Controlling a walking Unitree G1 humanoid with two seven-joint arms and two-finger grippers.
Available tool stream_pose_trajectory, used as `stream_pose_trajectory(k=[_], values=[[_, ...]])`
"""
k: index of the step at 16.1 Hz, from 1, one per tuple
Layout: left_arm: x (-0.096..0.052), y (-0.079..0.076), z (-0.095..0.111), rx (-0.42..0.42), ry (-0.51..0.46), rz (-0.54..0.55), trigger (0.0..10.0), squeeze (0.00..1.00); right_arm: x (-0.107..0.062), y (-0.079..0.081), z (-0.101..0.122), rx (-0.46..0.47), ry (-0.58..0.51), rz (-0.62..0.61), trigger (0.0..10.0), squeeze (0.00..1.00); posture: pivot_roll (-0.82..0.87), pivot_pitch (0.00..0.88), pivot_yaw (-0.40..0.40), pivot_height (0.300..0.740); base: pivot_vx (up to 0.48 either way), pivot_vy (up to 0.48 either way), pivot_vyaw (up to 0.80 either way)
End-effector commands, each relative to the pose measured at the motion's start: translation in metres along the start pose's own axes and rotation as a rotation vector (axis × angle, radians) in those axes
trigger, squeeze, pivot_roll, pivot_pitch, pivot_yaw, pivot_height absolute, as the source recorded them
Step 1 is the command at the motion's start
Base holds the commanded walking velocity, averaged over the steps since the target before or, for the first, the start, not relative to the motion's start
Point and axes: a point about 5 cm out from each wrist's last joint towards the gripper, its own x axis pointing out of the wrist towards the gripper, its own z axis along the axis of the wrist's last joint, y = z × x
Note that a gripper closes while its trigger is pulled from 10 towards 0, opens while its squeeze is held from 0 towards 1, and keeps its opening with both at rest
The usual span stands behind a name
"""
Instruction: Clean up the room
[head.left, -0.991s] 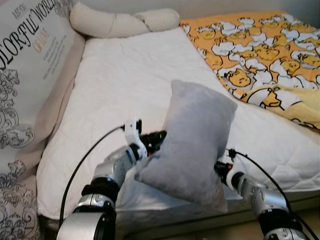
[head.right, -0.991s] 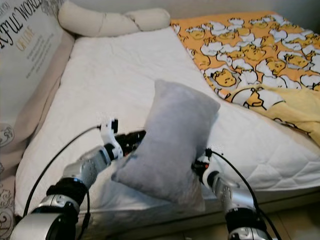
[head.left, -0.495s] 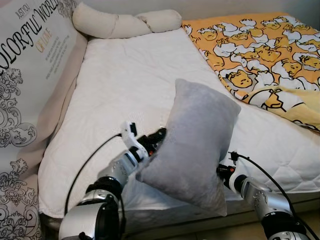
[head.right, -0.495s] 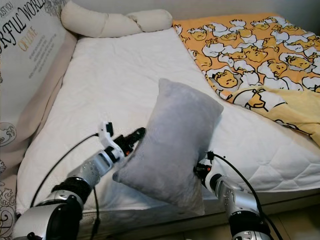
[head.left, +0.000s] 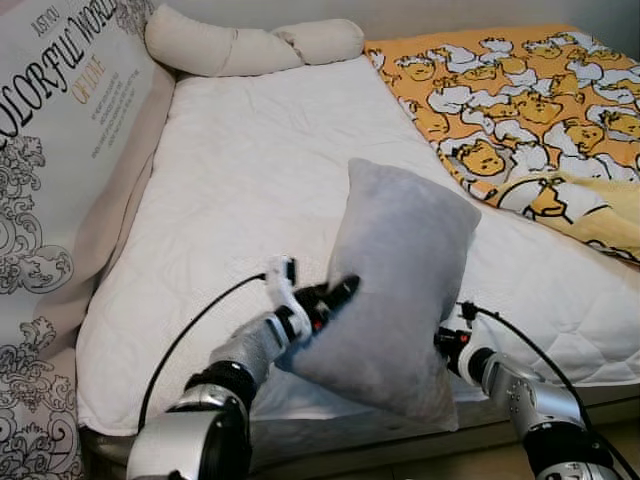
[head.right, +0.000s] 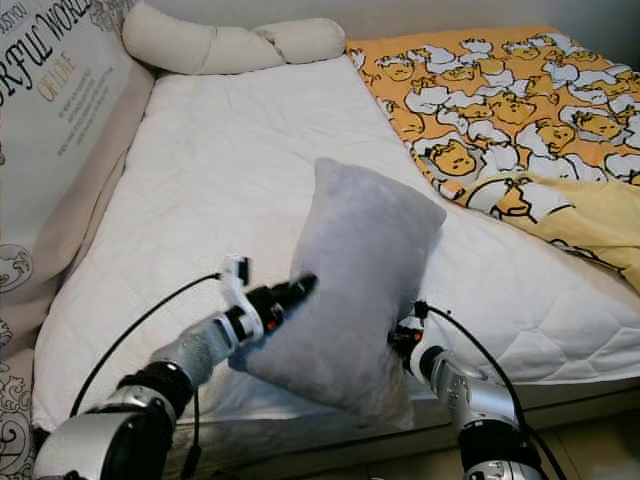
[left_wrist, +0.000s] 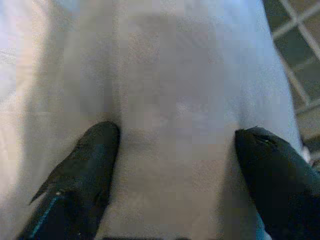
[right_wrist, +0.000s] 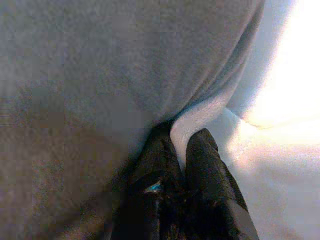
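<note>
A grey rectangular plush pillow (head.left: 398, 285) is held in the air above the near edge of the bed, between the two silver arms. Its long axis stands nearly upright and leans a little, so the top end points up and away toward the far side of the bed, and the lower end hangs down over the bed's front edge. One broad face looks toward the camera.

The left tool (head.left: 340, 291) touches the pillow on its left side, at about the middle of its height. In the left wrist view its two black fingers (left_wrist: 85, 165) are spread wide apart, and the grey fabric lies flat between them; the fingers press against the surface and do not pinch it. The right tool (right_wrist: 177, 150) is at the lower right edge of the pillow. In the right wrist view its fingers are almost together, with a thin fold of the grey fabric caught between them.

Under the pillow lies a white quilted mattress cover (head.left: 250, 170), which covers most of the bed. On the right side of the bed there is an orange and yellow blanket with a cartoon pattern (head.left: 520, 110), crumpled at its near edge. At the head of the bed, well apart from the grey pillow, a long cream bolster cushion (head.left: 240, 45) lies across. On the left stands a light fabric panel with printed letters and grey ornaments (head.left: 50, 150), just beside the mattress.
</note>
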Motion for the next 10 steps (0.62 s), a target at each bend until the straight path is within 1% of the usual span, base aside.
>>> stream_pose_trajectory(k=[1,2,3,4,5,9,10], values=[[0.002,-0.004,-0.011,0.026,0.053,-0.022,10.0,1.00,0.004,0.006,-0.002,0.007,0.020,0.021,0.0,0.00,-0.24,0.000,0.068,0.740,0.000,0.000,0.00],[0.004,-0.006,-0.013,0.045,0.075,-0.036,9.1,1.00,0.005,0.008,0.001,0.009,0.012,0.029,0.0,0.00,-0.24,0.000,0.070,0.740,0.000,0.000,0.00],[0.004,-0.007,-0.017,0.091,0.119,-0.042,4.0,0.00,0.006,0.011,0.003,0.010,0.006,0.039,0.0,0.00,-0.24,0.000,0.074,0.740,0.000,0.000,0.00],[0.003,-0.007,-0.020,0.106,0.145,-0.039,3.3,0.00,0.007,0.014,0.004,0.009,0.003,0.046,0.0,0.00,-0.24,0.000,0.077,0.740,0.000,0.000,0.00],[0.003,-0.006,-0.021,0.123,0.162,-0.034,0.0,0.00,0.008,0.015,0.005,0.009,-0.002,0.049,0.0,0.00,-0.24,0.000,0.080,0.740,0.000,0.000,0.00],[0.002,-0.005,-0.021,0.155,0.183,-0.050,0.0,0.00,0.011,0.023,0.010,0.012,-0.022,0.071,0.0,0.00,-0.23,0.000,0.087,0.740,0.000,0.000,0.00],[0.000,-0.003,-0.022,0.176,0.209,-0.039,0.0,0.00,0.012,0.025,0.010,0.011,-0.023,0.079,0.0,0.00,-0.22,0.000,0.088,0.740,0.000,0.000,0.00]])
